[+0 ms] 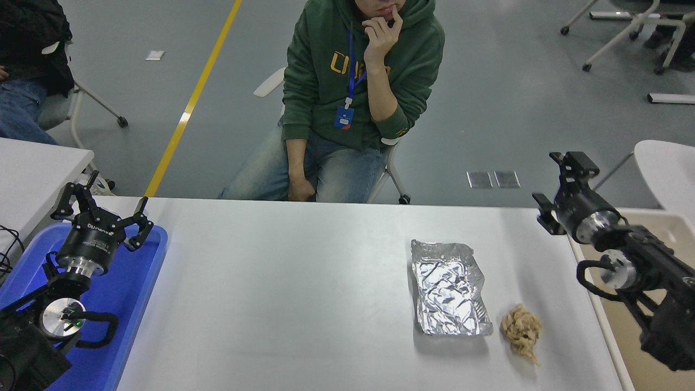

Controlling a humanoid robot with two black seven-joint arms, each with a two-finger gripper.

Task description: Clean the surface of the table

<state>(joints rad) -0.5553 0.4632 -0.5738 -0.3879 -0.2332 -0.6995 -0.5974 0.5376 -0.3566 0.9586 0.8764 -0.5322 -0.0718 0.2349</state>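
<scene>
Nearby, right claw (554, 187) above table edge (559, 214)

The table (304, 282) is matte white, with crinkled silver foil (448, 288) and a tan, stringy clump (521, 328) near its right edge. A bright blue tray (136, 282) sits at its left edge, a beige bin (668, 228) at its right. Both grippers, left (103, 209) and right (562, 187), are black.

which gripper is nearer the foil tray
Right. The right gripper is up by the table's far right corner, just beyond and right of the foil tray. The left gripper is parked over the blue bin, across the table.
</scene>
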